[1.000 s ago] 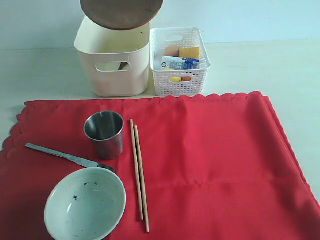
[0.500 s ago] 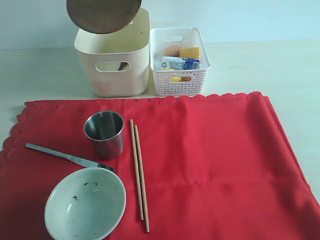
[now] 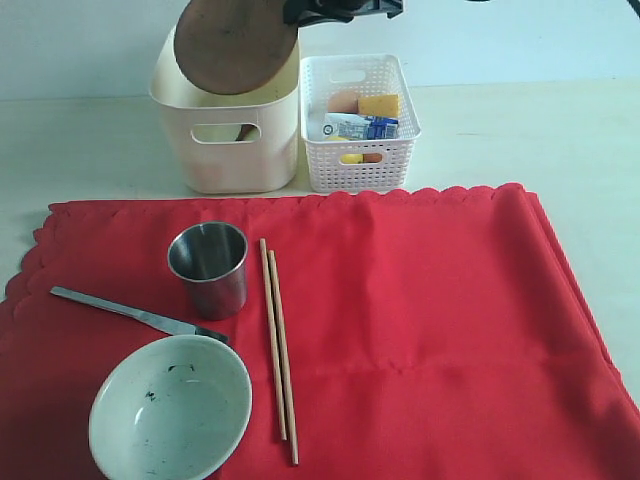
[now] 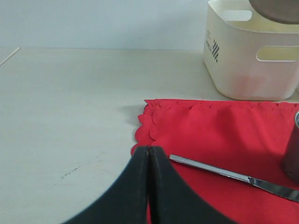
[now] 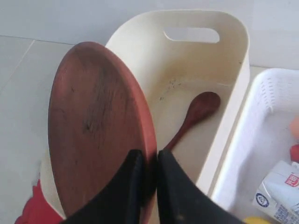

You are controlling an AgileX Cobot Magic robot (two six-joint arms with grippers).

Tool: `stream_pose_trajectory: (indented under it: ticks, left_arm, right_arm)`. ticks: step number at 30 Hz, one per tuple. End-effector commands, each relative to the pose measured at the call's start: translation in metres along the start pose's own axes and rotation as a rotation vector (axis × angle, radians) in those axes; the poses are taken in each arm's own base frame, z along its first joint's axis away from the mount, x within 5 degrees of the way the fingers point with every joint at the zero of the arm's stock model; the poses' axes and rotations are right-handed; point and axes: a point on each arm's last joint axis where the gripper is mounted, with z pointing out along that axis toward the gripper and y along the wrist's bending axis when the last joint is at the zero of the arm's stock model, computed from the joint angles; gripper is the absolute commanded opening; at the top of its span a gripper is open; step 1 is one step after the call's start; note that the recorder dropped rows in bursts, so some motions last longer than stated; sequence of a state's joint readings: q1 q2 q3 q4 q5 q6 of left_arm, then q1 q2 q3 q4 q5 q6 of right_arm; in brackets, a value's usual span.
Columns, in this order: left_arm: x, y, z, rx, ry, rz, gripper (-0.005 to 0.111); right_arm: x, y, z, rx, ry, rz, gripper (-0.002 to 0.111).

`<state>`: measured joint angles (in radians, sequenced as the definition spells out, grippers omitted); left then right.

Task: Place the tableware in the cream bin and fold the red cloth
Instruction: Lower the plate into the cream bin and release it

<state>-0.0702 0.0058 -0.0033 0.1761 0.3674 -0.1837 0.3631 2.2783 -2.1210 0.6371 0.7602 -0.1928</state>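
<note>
Round brown plate (image 3: 236, 45) hung tilted over the mouth of the cream bin (image 3: 230, 160), its rim pinched between the jaws of the right gripper (image 5: 149, 156). Inside the bin lay the dark wooden spoon (image 5: 196, 112). On the red cloth (image 3: 420, 300) sat the steel cup (image 3: 209, 268), pale speckled bowl (image 3: 170, 408), wooden chopstick pair (image 3: 278, 340) and metal knife (image 3: 130, 312). The left gripper (image 4: 148, 149) was closed tight and empty at the cloth's edge.

My right pincer (image 5: 149, 156) holds the brown plate (image 3: 235, 45) tilted over the cream bin (image 3: 225, 150), with the spoon (image 5: 194, 114) inside. On the spread red cloth (image 3: 430, 300) lie the steel cup (image 3: 208, 265), knife (image 3: 135, 313), bowl (image 3: 170, 408) and chopsticks (image 3: 278, 340).
</note>
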Motion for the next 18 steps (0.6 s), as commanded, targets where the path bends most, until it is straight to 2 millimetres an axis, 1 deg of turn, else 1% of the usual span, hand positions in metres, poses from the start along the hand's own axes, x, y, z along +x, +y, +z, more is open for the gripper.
stream_pose_trajectory:
  ticks: [1, 7, 12, 18]
  left_arm:
    - [0.0, 0.0, 0.0, 0.003, -0.007, -0.012, 0.0]
    - [0.0, 0.0, 0.0, 0.003, -0.007, -0.012, 0.0]
    - [0.0, 0.0, 0.0, 0.003, -0.007, -0.012, 0.0]
    - [0.0, 0.0, 0.0, 0.003, -0.007, -0.012, 0.0]
  right_arm:
    - [-0.004, -0.002, 0.005, 0.005, -0.048, 0.008, 0.0]
    - [0.0, -0.009, 0.015, 0.017, -0.051, 0.028, 0.0]
    - [0.009, -0.016, 0.027, 0.02, -0.013, 0.067, 0.0]
    - [0.015, -0.012, 0.033, 0.012, 0.013, 0.064, 0.0]
